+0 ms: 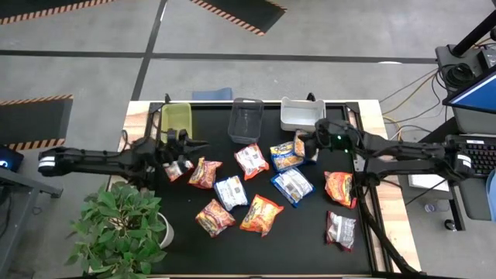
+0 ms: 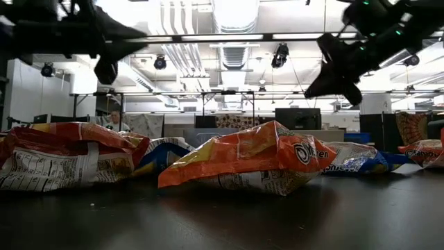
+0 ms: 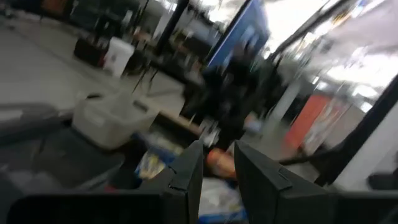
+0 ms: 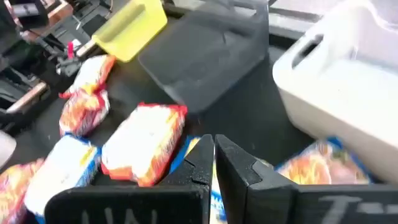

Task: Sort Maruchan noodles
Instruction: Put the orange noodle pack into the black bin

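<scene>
Several Maruchan noodle packets lie flat and scattered on the black table: orange-red ones (image 1: 262, 215) (image 1: 204, 173) (image 1: 339, 187), blue-and-yellow ones (image 1: 285, 155) (image 1: 293, 186), white-and-red ones (image 1: 252, 160) (image 1: 341, 229). My left gripper (image 1: 188, 144) (image 3: 219, 174) hangs above the table's left part, near the green bin, its fingers a narrow gap apart with nothing between them. My right gripper (image 1: 304, 142) (image 4: 215, 163) hovers shut and empty over a blue-and-yellow packet (image 4: 323, 165), close to the white bin. In the low view both grippers (image 2: 105, 69) (image 2: 334, 78) are well above the packets.
Three bins stand in a row along the table's far edge: green (image 1: 177, 118), dark mesh (image 1: 246, 120) and white (image 1: 301, 114). A potted plant (image 1: 124, 225) overhangs the near left corner. Bare table shows along the near edge (image 1: 294, 248).
</scene>
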Motion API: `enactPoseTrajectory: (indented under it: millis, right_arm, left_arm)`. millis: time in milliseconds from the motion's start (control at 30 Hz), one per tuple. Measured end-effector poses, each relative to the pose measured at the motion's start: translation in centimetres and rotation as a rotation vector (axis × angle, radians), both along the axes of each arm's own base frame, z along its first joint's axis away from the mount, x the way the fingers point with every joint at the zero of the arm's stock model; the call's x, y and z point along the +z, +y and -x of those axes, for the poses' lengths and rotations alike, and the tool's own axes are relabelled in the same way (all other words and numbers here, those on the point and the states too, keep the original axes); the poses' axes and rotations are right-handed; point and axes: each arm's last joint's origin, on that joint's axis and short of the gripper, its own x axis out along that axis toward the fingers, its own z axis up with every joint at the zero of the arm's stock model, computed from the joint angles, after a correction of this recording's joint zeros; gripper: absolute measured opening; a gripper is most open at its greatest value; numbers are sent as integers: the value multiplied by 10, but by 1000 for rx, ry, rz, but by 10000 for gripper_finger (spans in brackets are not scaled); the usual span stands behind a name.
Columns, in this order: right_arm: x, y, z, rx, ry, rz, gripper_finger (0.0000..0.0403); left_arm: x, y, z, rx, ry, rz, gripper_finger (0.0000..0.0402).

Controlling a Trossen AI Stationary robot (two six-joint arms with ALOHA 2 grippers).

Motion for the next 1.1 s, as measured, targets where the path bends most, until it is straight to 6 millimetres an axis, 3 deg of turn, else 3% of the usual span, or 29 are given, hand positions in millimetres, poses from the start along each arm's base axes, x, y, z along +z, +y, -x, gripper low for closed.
enactPoseTrajectory:
  millis: [200, 667, 1100]
  right_arm:
    - [5, -6, -16, 26, 169, -42, 9]
    - [-12, 8, -20, 147, 189, -151, 9]
    - [-18, 10, -24, 160, 115, -122, 9]
  left_arm:
    - [-10, 3, -25, 0, 138, 0, 75]
    - [-27, 7, -74, -30, 291, 50, 75]
    - [-39, 12, -129, -128, 424, -126, 75]
